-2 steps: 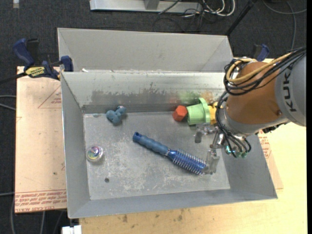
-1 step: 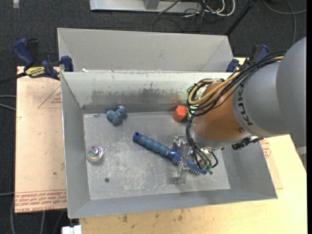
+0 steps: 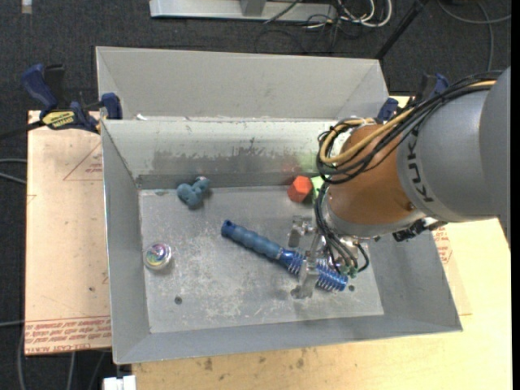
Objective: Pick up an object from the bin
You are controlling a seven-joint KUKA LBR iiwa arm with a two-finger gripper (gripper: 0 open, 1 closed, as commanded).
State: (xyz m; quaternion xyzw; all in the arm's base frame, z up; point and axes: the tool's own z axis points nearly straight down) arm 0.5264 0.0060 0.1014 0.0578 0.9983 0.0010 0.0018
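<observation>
So the thing in play here is a blue brush (image 3: 264, 244), kind of like a bottle or dish brush: a slim, rounded blue handle with a bristly blue head that has some pale flecks in it. It's lying flat on the floor of the bin (image 3: 244, 331), in the right half and a bit toward the near wall. Its long axis runs diagonally, with the handle end pointing up and to the left toward the middle of the bin and the bristle head pointing down and to the right, tucked under the arm's (image 3: 455, 161) orange wrist cover.

The gripper (image 3: 302, 262) is right down at the floor over the brush's neck, just where the handle meets the bristles. Its 2 metal fingers (image 3: 302, 236) are spread apart and sit 1 on each side of the brush, straddling it rather than pinching it.

The other stuff is well apart from it: a small orange piece (image 3: 301, 188) by the back wall, a blue-grey lump (image 3: 193, 192) at back left, and a shiny round silver thing (image 3: 158, 256) at far left.
</observation>
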